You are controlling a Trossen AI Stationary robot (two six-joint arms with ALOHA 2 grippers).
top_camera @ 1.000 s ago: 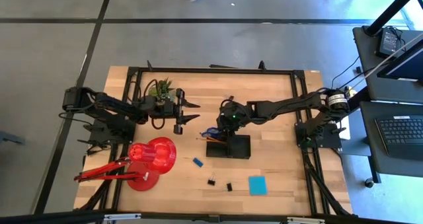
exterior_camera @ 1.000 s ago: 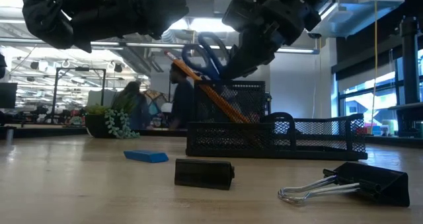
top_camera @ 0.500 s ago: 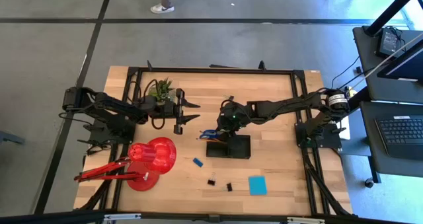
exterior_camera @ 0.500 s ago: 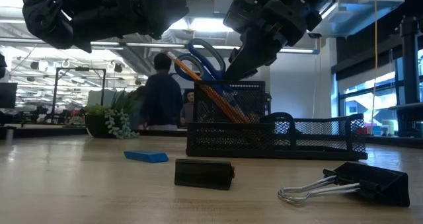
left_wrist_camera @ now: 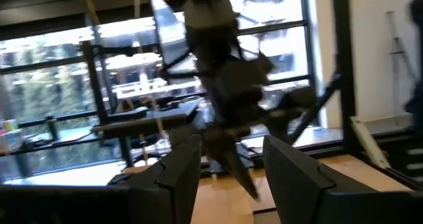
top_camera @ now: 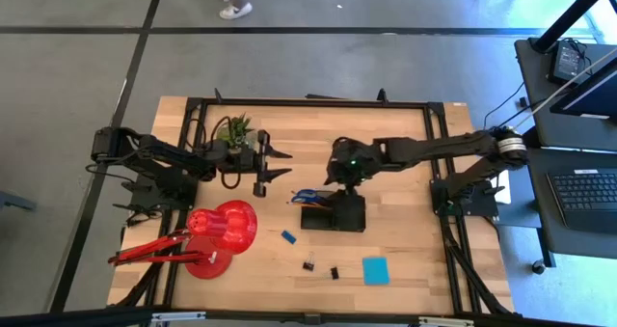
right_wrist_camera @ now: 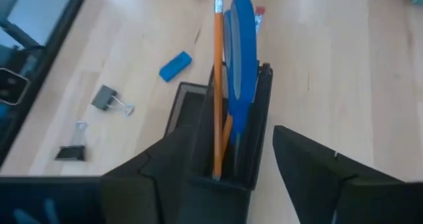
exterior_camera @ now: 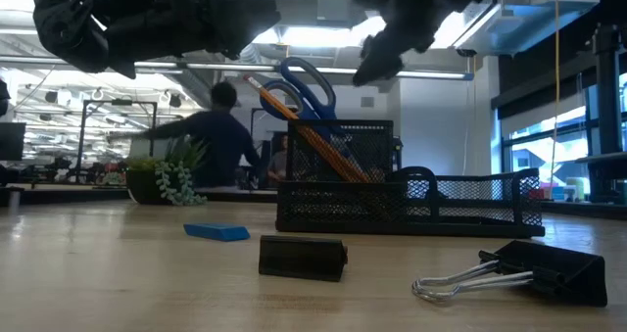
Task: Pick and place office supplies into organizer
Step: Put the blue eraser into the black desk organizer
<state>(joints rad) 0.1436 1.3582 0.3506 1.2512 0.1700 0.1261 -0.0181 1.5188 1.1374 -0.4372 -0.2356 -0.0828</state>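
The black mesh organizer [top_camera: 337, 214] sits mid-table. Blue-handled scissors [right_wrist_camera: 239, 45] and an orange pencil [right_wrist_camera: 217, 85] stand in its upright cup with their lower ends down, leaning on the rim; both also show in the low view as scissors [exterior_camera: 306, 85] and pencil [exterior_camera: 294, 117]. My right gripper [top_camera: 335, 179] hangs open above and just behind the cup, its fingers [right_wrist_camera: 310, 168] on either side of the scissors in the wrist view, touching nothing. My left gripper [top_camera: 281, 163] waits open by the plant, high over the table.
A blue eraser [top_camera: 288, 236], two black binder clips [top_camera: 308, 264] [top_camera: 334, 272] and a cyan note pad [top_camera: 375, 270] lie near the front edge. A red desk lamp [top_camera: 220, 232] stands at front left and a potted plant [top_camera: 236, 129] at the far left. A person moves beyond the table.
My right gripper has opened, let go of the scissors and risen clear of the cup, drawing back a little toward the table's right edge. The scissors have settled against the cup's rim beside the pencil.
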